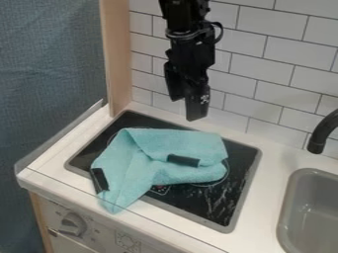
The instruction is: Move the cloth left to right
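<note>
The gripper (186, 109) hangs above the back of the stove (221, 205), in front of the tiled wall (261, 74), its fingers parted with a gap between them and apart from the cloth (142, 158). The cloth lies rumpled and partly folded across the left and middle of the stove — one corner reaches over the front rim onto the white tabletop (264, 197). It bears two black patches, one near its left edge, one toward the right. Right of the stove are the grey sink (288, 210) and black tap (321, 133); a knob (71, 225) sits on the front panel — below the cloth's corner, to the left.
</note>
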You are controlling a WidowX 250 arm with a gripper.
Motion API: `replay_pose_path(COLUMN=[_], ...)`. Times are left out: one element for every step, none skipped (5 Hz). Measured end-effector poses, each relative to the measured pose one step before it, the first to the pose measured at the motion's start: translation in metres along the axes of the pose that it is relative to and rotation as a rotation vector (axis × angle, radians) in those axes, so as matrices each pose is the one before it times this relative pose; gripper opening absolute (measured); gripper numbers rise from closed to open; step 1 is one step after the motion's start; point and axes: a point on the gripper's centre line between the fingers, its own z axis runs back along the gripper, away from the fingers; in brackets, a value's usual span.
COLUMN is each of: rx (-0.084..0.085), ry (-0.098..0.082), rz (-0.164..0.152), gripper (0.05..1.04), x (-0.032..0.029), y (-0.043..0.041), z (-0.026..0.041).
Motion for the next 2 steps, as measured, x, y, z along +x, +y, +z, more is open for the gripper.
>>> replay_pose_path(rx=[-0.0223,-0.03], ry=[0.0267,0.0687], rz=[0.0093,0.0161], gripper=[0.999,0.999], x=[-0.0052,-0.00896], y=[-0.00181,-0.00299], z=[-0.00953,-0.01164])
